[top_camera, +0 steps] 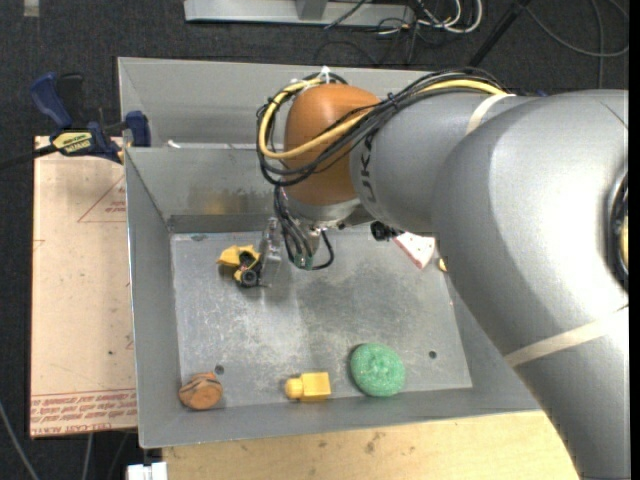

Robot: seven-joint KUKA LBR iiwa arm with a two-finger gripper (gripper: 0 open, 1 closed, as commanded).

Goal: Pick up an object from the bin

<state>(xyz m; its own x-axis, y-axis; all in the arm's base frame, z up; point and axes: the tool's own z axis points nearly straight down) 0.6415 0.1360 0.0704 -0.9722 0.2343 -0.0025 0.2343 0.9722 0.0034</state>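
**Clerk:** Entry one, the piece nearest the tool. Kind and place?

**Checker:** Small yellow-and-black toy (241, 264). It lies on the floor of the bin (150, 298), in the rear left part as the view shows it, a little in front of the foot of the back wall. The gripper (272, 255) is just beside it on the view's right, low over the floor. Its tip is against or nearly against the toy's dark end; I cannot tell whether they touch.

**Clerk:** Entry two, gripper. How wide, and what is in it?

**Checker:** Spread or pressed together: cannot tell, since the wrist's orange cover (322, 146) and looped cables (268, 133) crowd the tip. Nothing can be seen held in it.

**Clerk:** Orientation of the toy?

**Checker:** Long axis slanted: yellow body up and to the view's left, black part down and to the right, toward the gripper. The toy lies flat on the floor. Finer shape too small to tell.

**Clerk:** Remaining stock?

**Checker:** All well apart from the gripper. Along the front edge: brown disc (200, 391) at the left corner, yellow block (309, 386) in the middle, green round pad (377, 369) just right of the block. Red-and-white piece (421, 250) at the right side, partly under the arm
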